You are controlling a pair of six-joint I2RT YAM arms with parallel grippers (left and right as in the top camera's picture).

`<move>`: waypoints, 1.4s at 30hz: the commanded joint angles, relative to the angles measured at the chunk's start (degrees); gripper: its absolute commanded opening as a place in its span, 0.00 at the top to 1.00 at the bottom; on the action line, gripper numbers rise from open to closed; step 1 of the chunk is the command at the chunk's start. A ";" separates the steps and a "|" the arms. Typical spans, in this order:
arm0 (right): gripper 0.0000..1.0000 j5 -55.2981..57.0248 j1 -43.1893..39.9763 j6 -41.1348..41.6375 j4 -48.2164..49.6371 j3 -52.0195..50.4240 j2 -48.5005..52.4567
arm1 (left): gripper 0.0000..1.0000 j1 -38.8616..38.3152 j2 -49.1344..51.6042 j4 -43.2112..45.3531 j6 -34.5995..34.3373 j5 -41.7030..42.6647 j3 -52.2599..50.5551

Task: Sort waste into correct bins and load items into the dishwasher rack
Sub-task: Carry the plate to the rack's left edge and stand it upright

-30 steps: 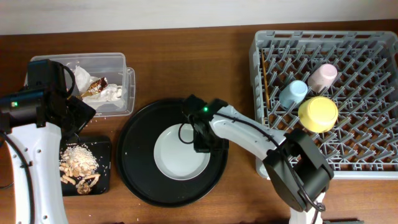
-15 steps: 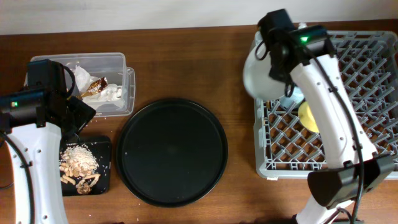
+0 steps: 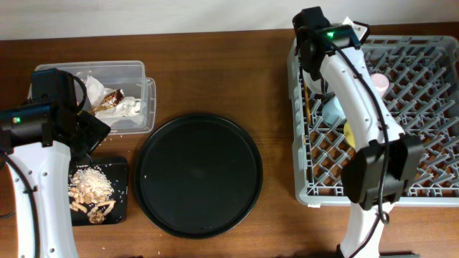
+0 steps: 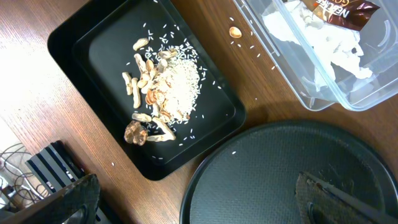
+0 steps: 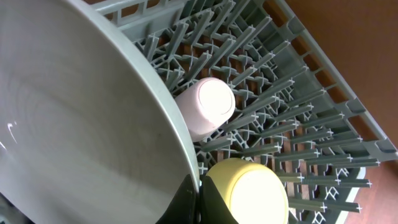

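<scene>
My right gripper (image 5: pixel 198 202) is shut on the rim of the pale grey plate (image 5: pixel 81 118) and holds it on edge over the back left of the dishwasher rack (image 3: pixel 430 143). The arm hides the plate in the overhead view. The rack holds the pink cup (image 5: pixel 205 106), the blue cup (image 3: pixel 333 109), the yellow bowl (image 5: pixel 249 193) and the chopsticks (image 3: pixel 307 100). My left gripper (image 4: pixel 199 208) is open and empty, between the clear tub (image 3: pixel 136 72) and the shallow black tray (image 3: pixel 122 179). The tub holds white paper (image 4: pixel 323 43) and a brown wrapper (image 4: pixel 336 9). Food scraps (image 4: pixel 165 81) lie in the black tray.
A large round black tray (image 3: pixel 199 174) sits bare at the table's middle. A few crumbs (image 4: pixel 234 32) lie on the wood beside the tub. The wooden table edge runs along the back.
My right gripper lifted the plate off the round tray, carried it to the rack and turned it on edge over the rack's back left. The left arm has not moved.
</scene>
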 commanded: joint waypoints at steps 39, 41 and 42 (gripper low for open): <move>0.01 -32.24 26.64 -0.44 -13.40 -30.75 -50.49 | 0.01 0.22 -0.17 0.13 0.07 0.04 0.22; 0.01 -32.02 26.64 -0.48 -13.57 -30.75 -50.49 | 0.01 0.22 -0.17 0.13 0.07 0.04 0.22; 0.01 -32.06 26.64 -0.90 -13.60 -30.75 -50.49 | 0.01 0.24 -0.17 0.11 0.07 0.04 0.22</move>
